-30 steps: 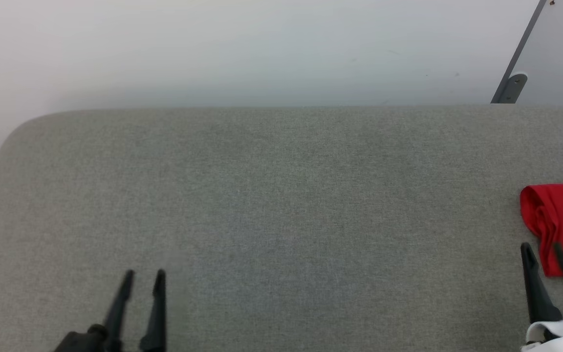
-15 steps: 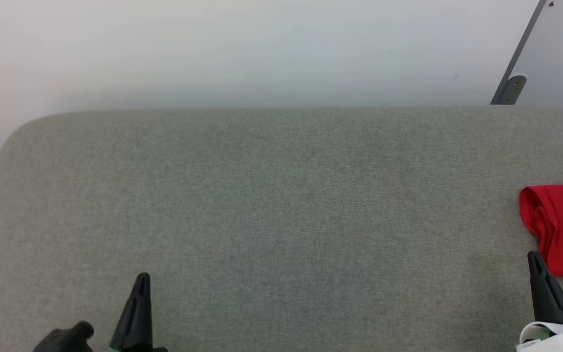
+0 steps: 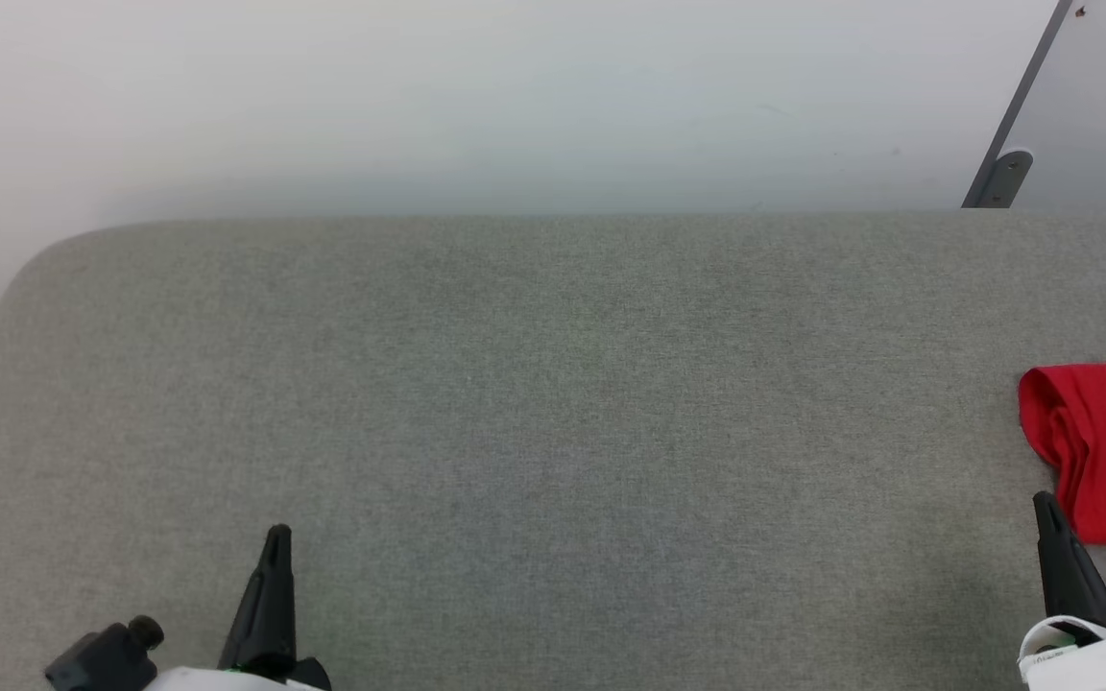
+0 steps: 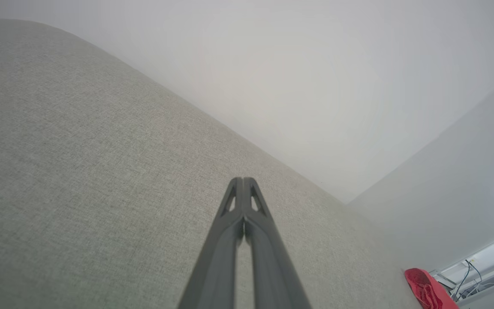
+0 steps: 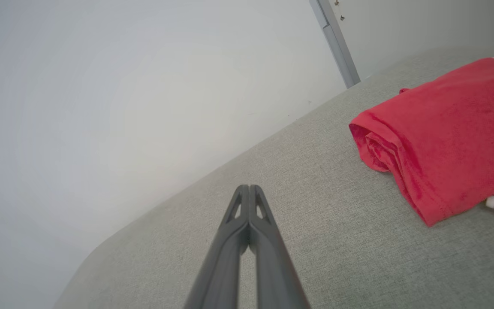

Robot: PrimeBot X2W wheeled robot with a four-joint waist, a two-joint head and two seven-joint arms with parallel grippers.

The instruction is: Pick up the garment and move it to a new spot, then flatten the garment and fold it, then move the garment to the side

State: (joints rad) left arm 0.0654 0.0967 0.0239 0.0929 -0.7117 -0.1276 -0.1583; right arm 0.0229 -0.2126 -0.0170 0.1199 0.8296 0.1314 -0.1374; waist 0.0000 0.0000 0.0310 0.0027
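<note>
Head view: the bundled red garment [image 3: 1095,441] lies far right on the grey tabletop [image 3: 553,384], just beside the right gripper [image 3: 1045,504] and well apart from the left gripper [image 3: 276,536]. Left wrist view: jaws together, empty. Right wrist view: jaws together, empty, garment near.

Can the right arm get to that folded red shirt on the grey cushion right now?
Probably yes. The right gripper, fingers shut, sits beside the folded red jersey shirt on the grey fabric surface, with nothing between them. It would have to open first.
</note>
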